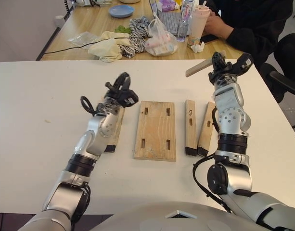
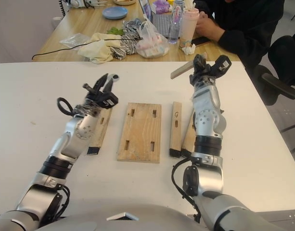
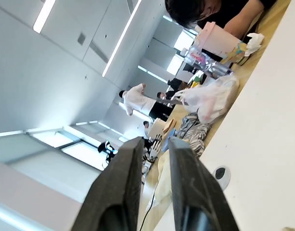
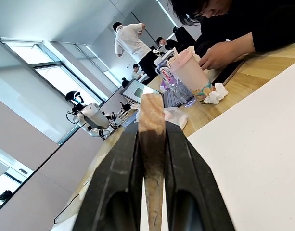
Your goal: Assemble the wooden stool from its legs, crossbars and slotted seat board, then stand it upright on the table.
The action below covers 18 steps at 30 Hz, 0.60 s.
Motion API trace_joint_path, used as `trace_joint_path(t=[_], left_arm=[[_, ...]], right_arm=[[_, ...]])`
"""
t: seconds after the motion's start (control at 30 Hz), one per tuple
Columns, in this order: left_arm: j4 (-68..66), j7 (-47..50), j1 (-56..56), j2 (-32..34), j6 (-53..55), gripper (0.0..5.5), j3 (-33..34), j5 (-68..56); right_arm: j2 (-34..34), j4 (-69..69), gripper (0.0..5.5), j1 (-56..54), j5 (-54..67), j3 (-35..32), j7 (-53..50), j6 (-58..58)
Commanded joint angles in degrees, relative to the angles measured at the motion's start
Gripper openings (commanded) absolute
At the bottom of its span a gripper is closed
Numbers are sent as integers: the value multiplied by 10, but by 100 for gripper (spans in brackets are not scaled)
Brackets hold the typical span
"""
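- As we look down over the arms, the white worktop (image 1: 36,96) runs pale and bare-surfaced from the near edge to the far one.
- Nearest us, the slotted seat board (image 1: 155,130) lies flat at the middle of the worktop, its four slots facing up.
- To its left a leg (image 1: 117,131) lies flat, partly under the left forearm.
- To its right two more legs lie side by side: the inner leg (image 1: 190,126) is parallel to the board, and the outer leg (image 1: 204,137) is slightly tilted and partly hidden by the right arm.
- Above the left leg, the left end effector (image 3: 154,147) is raised off the surface, its fingers released with a narrow gap and nothing between them.
- Farther back, near the far right corner, the right end effector (image 1: 217,62) is clenched on a crossbar (image 1: 198,68), held in the air and slanting out to the left.
- Beyond the worktop stands a wooden table (image 1: 80,21) carrying:
  - a knotted plastic bag (image 1: 159,41) with pinkish contents;
  - a flat clear bag (image 1: 82,38);
  - a bottle (image 1: 184,21);
  - a pink-lidded cup (image 1: 199,21);
  - a blue plate (image 1: 121,10), which looks bare.
- Beside the bags we see striped cloth (image 1: 137,29), yellow cloth (image 1: 106,45) and a black cable (image 1: 65,47).
- From the wrists, the room shows pale walls, ceiling light strips and tall windows.
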<state>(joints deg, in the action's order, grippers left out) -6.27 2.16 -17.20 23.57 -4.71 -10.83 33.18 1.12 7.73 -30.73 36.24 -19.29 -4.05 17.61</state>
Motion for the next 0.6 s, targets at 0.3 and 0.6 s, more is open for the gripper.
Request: trace_joint_path(t=[0.3,0.6], left_arm=[[-23,-22,-19,-31,146,0,223,-248],[-8,18,10,-56,121,0,233,-258]], right_arm=[[78,-111,38,81,-44,43,86,50],[170,-211,38,197,2,-39,111,177]])
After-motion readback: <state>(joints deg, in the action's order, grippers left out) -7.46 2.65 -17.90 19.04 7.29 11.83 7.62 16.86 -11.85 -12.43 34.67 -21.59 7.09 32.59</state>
